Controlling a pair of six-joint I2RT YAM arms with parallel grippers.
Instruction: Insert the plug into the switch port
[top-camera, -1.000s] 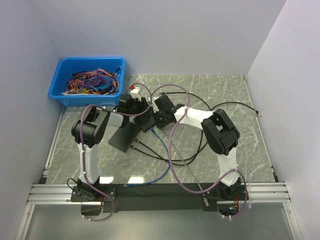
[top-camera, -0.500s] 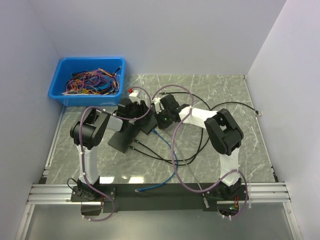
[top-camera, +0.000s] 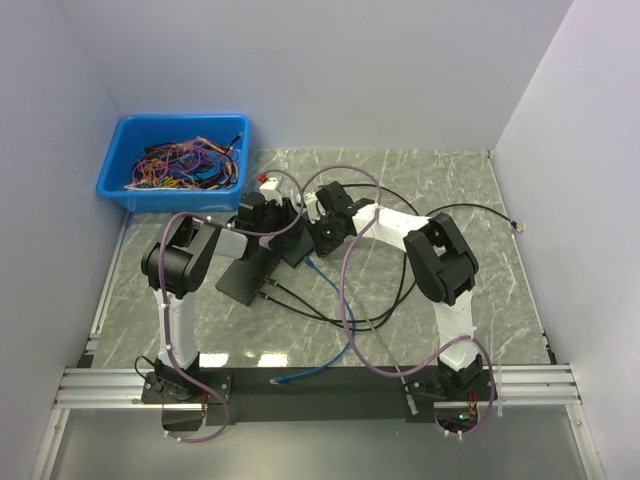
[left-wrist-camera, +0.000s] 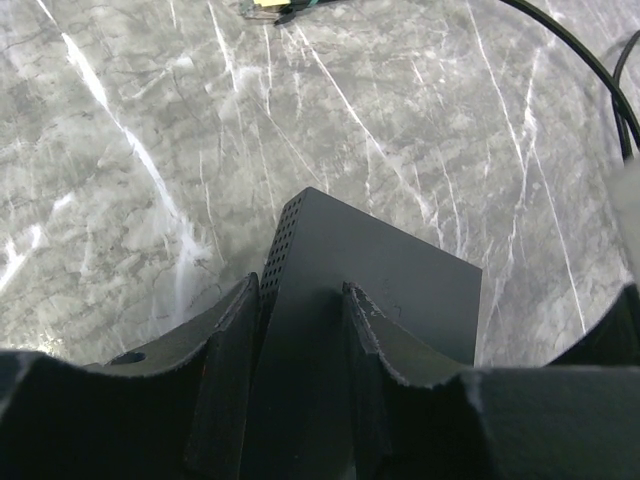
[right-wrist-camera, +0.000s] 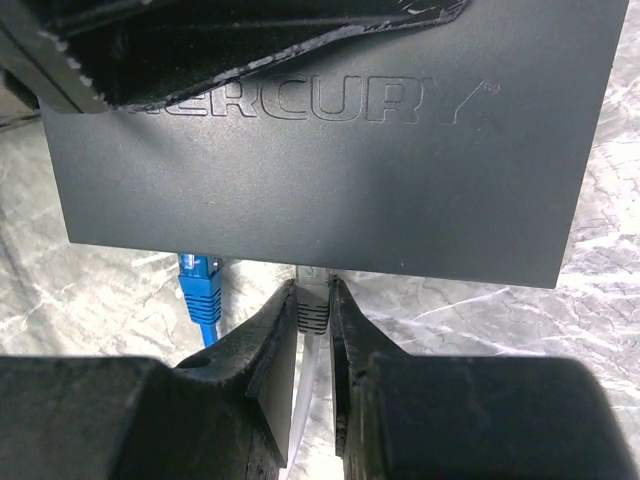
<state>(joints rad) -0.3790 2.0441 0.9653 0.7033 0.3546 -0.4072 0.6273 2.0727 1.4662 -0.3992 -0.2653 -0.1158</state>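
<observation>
The right pincer (right-wrist-camera: 311, 292) is seen clamped on the plug (right-wrist-camera: 313, 316), a pale grey connector pinched between its two fingers (right-wrist-camera: 268, 345). A white cable (right-wrist-camera: 306, 400) is led back from the plug, between the fingers. Just ahead of the fingertips the plug's tip is met by the near edge of the switch (right-wrist-camera: 320, 170), a black box with raised lettering on its upper face. Whether the plug is seated in a port cannot be told. Just to the left of the pincer, a blue plug (right-wrist-camera: 200, 283) is found pushed into the same edge. Beyond the switch's far left corner, one finger (right-wrist-camera: 250, 40) of the left pincer (left-wrist-camera: 300, 290) is laid over the box.

The left pincer is closed on the switch (left-wrist-camera: 400, 290), which is gripped by its edges and held jutting forward past the fingertips. Beyond it, the marble table (left-wrist-camera: 150, 150) is seen, with a black cable (left-wrist-camera: 590, 70) curved ahead and to the right. Farther ahead, a small connector (left-wrist-camera: 265, 8) is cut off by the frame.

Well beyond and left of both pincers, a blue bin (top-camera: 115, 185) of tangled wires (top-camera: 185, 165) is set.
</observation>
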